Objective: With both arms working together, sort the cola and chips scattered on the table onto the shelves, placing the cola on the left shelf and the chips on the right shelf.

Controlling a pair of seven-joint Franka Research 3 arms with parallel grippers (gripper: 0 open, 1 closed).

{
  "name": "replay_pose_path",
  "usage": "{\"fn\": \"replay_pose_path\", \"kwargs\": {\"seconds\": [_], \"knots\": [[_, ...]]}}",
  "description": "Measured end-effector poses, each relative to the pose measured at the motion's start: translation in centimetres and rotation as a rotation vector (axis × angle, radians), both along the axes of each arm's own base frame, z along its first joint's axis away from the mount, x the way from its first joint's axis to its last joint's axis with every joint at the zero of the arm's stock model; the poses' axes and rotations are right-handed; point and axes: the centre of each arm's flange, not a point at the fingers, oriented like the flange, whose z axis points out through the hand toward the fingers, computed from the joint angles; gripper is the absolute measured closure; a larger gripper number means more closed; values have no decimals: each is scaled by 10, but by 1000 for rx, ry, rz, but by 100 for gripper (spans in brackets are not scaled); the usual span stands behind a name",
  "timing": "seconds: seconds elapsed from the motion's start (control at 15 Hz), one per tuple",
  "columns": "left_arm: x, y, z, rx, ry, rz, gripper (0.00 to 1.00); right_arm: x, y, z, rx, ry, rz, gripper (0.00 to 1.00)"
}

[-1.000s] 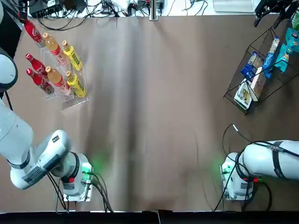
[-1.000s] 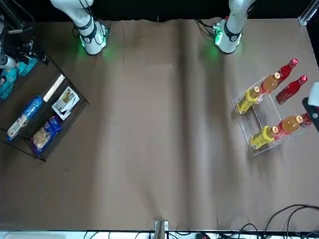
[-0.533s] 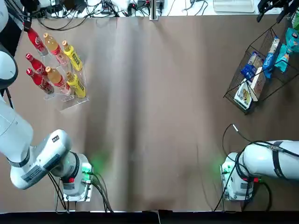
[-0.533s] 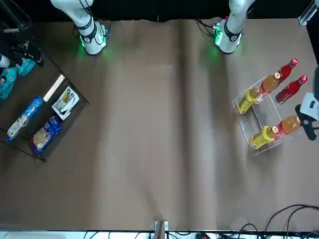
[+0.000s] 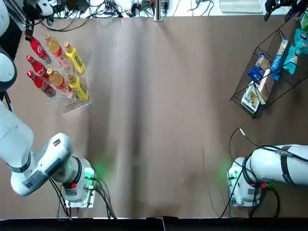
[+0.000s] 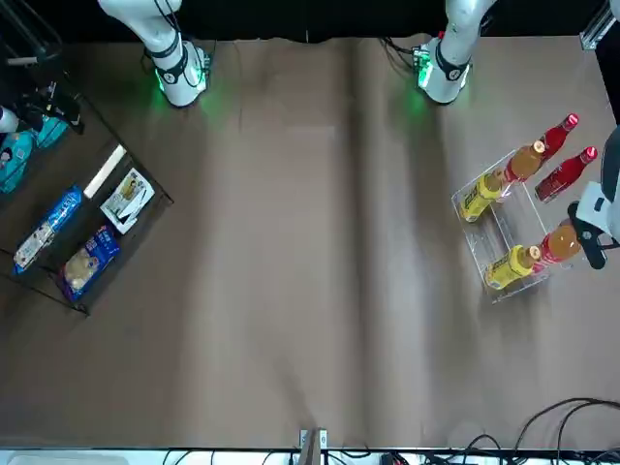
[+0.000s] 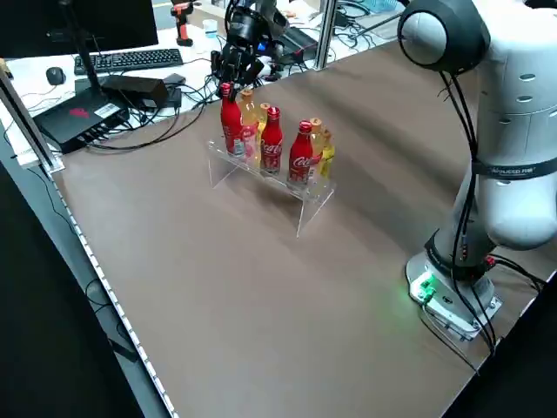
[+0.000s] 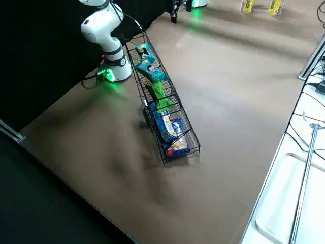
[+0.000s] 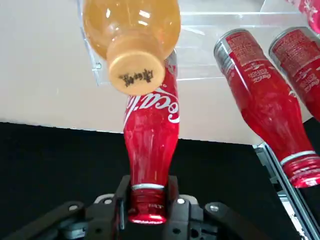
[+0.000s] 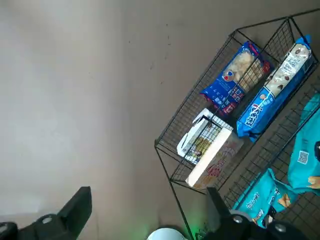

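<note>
Left gripper point(image 9: 146, 215) is clamped on the cap of one cola bottle point(image 9: 150, 145) at the left shelf point(image 5: 67, 98), by the table's far left corner. Right gripper point(image 10: 145, 210) hangs spread apart above the right shelf point(image 10: 200, 125), which holds chips point(image 10: 260, 197).

Brown table point(image 5: 159, 120): acrylic left shelf point(image 5: 72, 98) at 10 o'clock, wire right shelf point(image 5: 260, 79) at 2, arm bases point(image 5: 77, 185) at 6.
</note>
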Motion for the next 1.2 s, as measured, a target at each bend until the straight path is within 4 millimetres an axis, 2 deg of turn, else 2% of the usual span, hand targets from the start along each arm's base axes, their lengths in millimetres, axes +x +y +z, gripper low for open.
{"fn": "replay_pose_path", "kwargs": {"seconds": [0.2,0.27,0.73,0.87,0.93,1.2], "knots": [[0,-1,-1,3,-5,6,68,2,1,0,-1,-10,1,0],[0,-3,-1,8,-14,13,63,3,1,0,-1,-12,1,0],[9,-57,3,58,-148,61,1,8,1,-11,-2,9,1,0],[12,-88,9,65,-232,101,0,8,1,-11,-2,8,1,0],[11,-125,18,11,-311,182,0,8,1,-11,-2,10,1,0],[-2,-170,36,-83,-429,407,0,8,1,-11,-3,10,2,0]]}}
